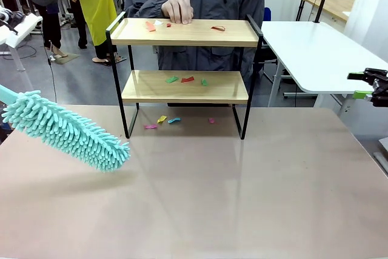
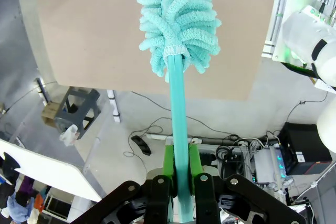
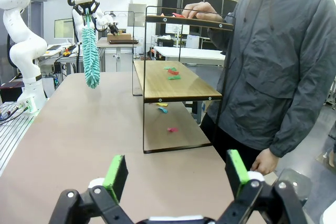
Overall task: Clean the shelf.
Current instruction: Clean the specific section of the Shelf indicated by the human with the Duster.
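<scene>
Two light wooden boards in a thin black frame make up the shelf (image 1: 188, 36). It stands on the far half of the table (image 1: 242, 198), about the middle of its width, right in front of the person on the other side. The person's hand (image 1: 177, 9) rests on the back edge of the top board. Small coloured scraps (image 1: 188, 79) lie on the lower board, green and red. A few more sit on the top board and on the table under the shelf. Whether they are paper or tape I cannot say from here.

The left gripper (image 2: 181, 166) is pressed tight on the handle of a fluffy turquoise duster (image 1: 66, 130), with a green pad on either side of the handle. The duster's head slants down over the left part of the table. Its tip is clear of the surface, to judge by the shadow beneath it, and well apart from the shelf.

The right gripper (image 1: 359, 86) hangs off at the right edge of the scene, away from the shelf, its fingers spread wide with nothing between them. From its own wrist camera the shelf shows end-on, with the duster beyond it.
</scene>
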You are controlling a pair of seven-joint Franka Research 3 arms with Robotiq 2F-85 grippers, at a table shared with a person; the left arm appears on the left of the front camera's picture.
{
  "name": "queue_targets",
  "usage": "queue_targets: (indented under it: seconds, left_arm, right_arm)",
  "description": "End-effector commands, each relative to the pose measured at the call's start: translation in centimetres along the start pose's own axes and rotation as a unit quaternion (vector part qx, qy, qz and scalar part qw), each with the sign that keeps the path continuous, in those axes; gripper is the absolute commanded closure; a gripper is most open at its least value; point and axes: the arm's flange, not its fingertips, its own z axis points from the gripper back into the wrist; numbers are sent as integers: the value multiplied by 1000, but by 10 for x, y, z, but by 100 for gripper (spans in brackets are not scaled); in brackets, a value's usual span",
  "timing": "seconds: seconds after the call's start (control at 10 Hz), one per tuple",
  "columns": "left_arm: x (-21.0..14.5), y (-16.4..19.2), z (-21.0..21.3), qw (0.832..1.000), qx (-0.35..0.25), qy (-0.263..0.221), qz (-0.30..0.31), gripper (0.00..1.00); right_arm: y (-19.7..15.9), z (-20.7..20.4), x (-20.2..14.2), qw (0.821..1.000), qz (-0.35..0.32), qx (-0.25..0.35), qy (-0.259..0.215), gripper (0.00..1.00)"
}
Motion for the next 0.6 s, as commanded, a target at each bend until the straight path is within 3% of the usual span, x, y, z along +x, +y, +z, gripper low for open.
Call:
queue_targets:
  seconds: [0.0,0.2,0.5]
  left_arm:
    - [-3,0,3,1000,-1,5,0,87]
    - [0,0,0,1000,0,0,0,87]
    - [20,-18,60,995,24,-100,6,87]
  right_arm:
    - [-1,-1,3,1000,3,-1,1,0]
    - [-1,-1,3,1000,3,-1,1,0]
    - [-1,-1,3,1000,3,-1,1,0]
